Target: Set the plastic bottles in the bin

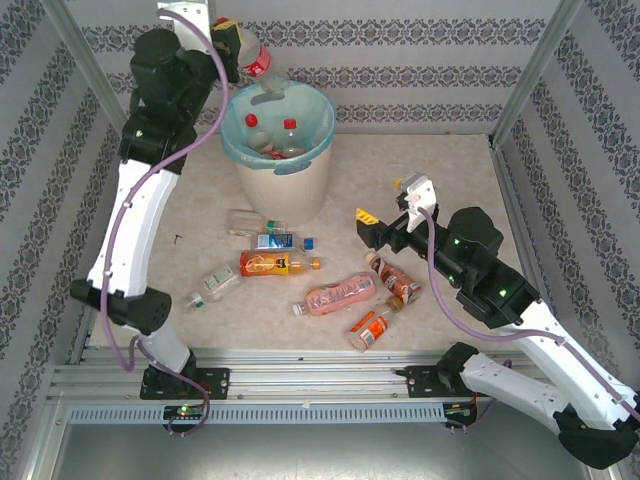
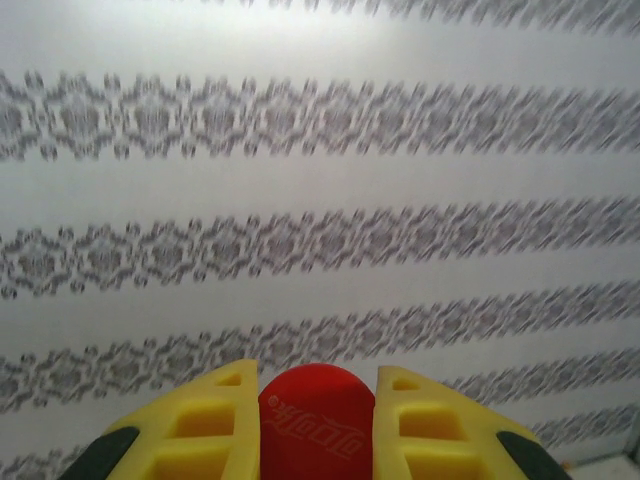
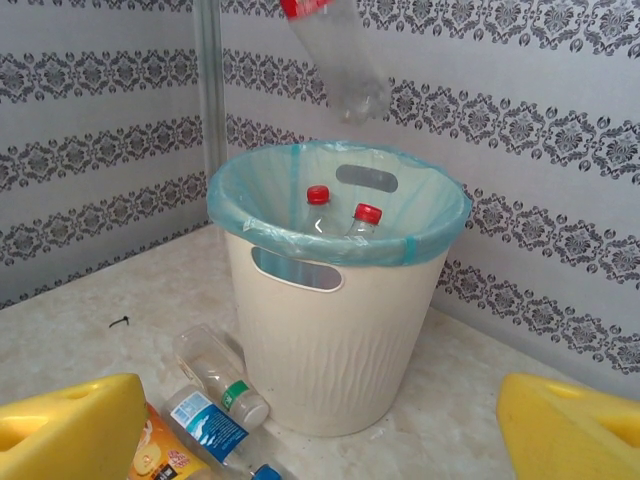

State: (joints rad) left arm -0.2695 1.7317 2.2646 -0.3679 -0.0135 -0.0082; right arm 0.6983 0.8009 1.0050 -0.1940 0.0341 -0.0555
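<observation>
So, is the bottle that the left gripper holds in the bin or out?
Out: the left gripper holds the bottle in the air above the bin.

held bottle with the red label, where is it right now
In the top view the clear red-labelled bottle hangs in the left gripper at the far left, just above the far rim of the bin, not yet dropped.

Blk/wht arms [image 1: 128, 225] w/ yellow fingers [image 2: 205, 425]
</observation>
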